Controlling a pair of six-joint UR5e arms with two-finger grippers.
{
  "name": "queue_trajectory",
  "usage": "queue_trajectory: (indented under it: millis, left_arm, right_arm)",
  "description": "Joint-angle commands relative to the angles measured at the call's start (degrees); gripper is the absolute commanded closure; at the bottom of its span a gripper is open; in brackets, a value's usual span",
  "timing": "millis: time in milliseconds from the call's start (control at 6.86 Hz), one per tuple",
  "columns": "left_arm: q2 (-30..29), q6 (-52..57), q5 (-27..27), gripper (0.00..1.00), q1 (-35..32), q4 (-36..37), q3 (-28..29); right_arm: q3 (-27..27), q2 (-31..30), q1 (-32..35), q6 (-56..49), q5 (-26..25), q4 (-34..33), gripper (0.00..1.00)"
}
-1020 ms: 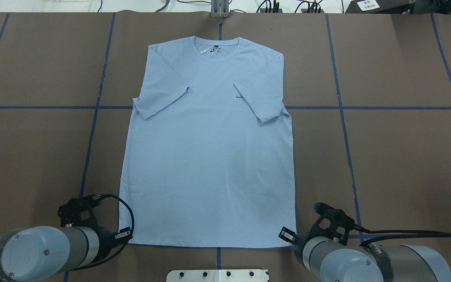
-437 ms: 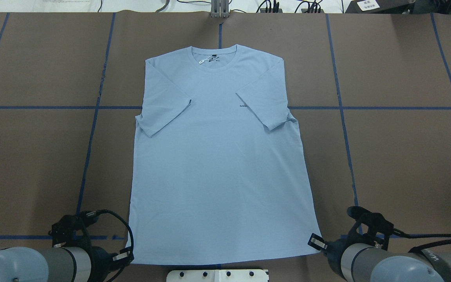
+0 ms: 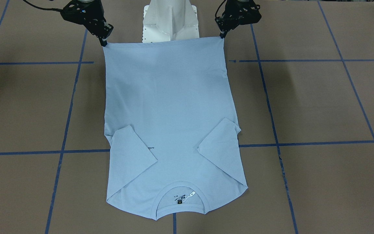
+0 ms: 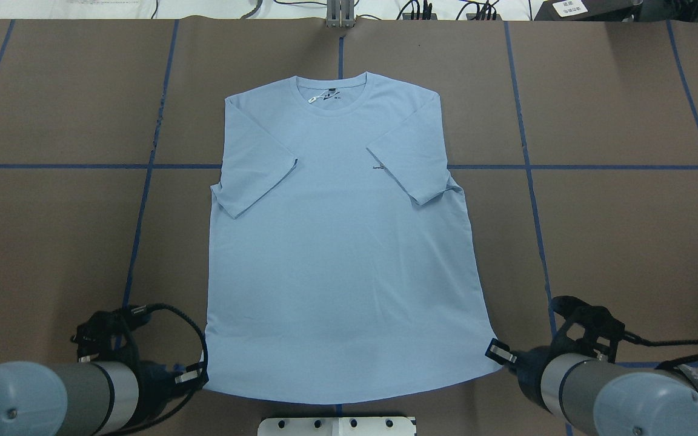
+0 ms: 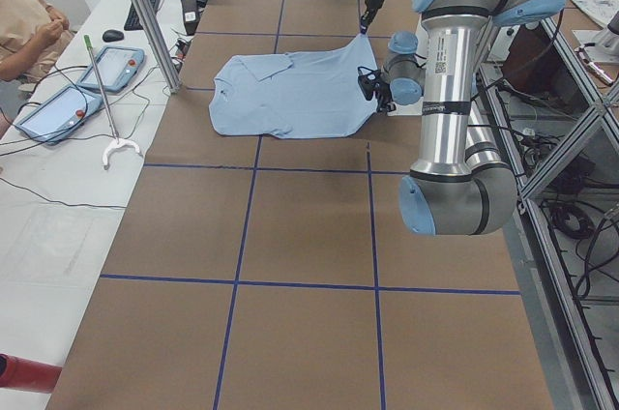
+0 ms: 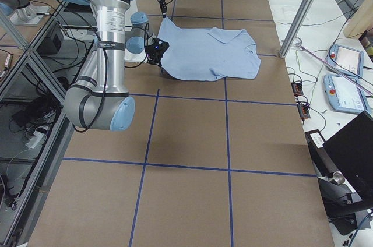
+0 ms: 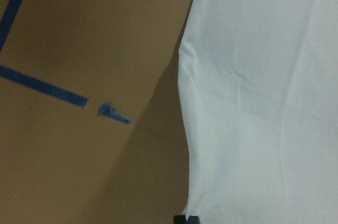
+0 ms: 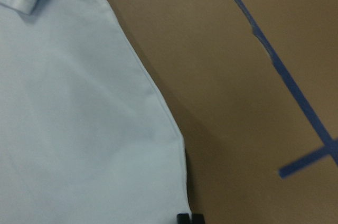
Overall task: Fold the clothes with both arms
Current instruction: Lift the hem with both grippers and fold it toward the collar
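Note:
The clothes are one light blue T-shirt [image 4: 337,242] lying front up on the brown table, collar [image 4: 332,102] far from me and both sleeves folded inward. A small dark chest print [image 4: 377,166] shows beside one sleeve. My left gripper [image 4: 200,372] is shut on the hem corner on its side, and my right gripper [image 4: 494,352] is shut on the other corner. In the front-facing view the left gripper [image 3: 222,35] and right gripper [image 3: 103,42] hold the hem stretched between them. Both wrist views show the shirt [image 7: 264,102] [image 8: 79,129] edge running down into closed fingertips.
My white pedestal base [image 4: 337,426] sits just behind the hem. Blue tape lines [image 4: 531,181] grid the brown table. Past the table's far edge lie two tablets [image 5: 111,67], a white-handled stick [image 5: 114,144] and a metal post [image 5: 145,14]; a person's arm [image 5: 29,23] shows there.
The shirt has been dragged toward me, its collar sliding nearer. The right gripper has carried its hem corner outward to the right, and both corners now sit farther from the base than 0.4 s ago.

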Motion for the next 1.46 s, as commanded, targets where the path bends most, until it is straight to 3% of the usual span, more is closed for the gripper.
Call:
queue_trajectory:
  millis: [0,146,437,874,1020,1311]
  left_arm:
    - [-9.5,14.0,-0.2,1.00,-13.0,1.2,8.8]
    - [-13.2,15.1,-0.1,1.00,-16.3,0.8,14.2]
    - [-16.5,21.6,0.1,1.00,-22.8,0.1,20.7]
    - [-22.7,25.9,0.3,1.00,-30.9,-8.5,35.4]
    - [-25.6,25.9,0.5,1.00,-32.4,-10.8,40.4]
    - [-28.5,26.0,2.7,1.00,-33.6,-15.5,46.9]
  right_arm:
    - [-11.4,11.5,15.0,-13.9,5.8,0.1,1.00]
    - [-18.4,16.7,22.8,-21.3,11.3,0.3,1.00]
    - [-30.3,26.2,32.7,-29.3,17.3,0.3,1.00]
    - [-50.6,40.1,37.8,-31.2,18.5,1.2,1.00]
    - [-56.7,42.9,38.4,-31.4,18.4,5.6,1.00]
    - [-64.2,45.9,39.2,-31.5,18.4,11.0,1.00]
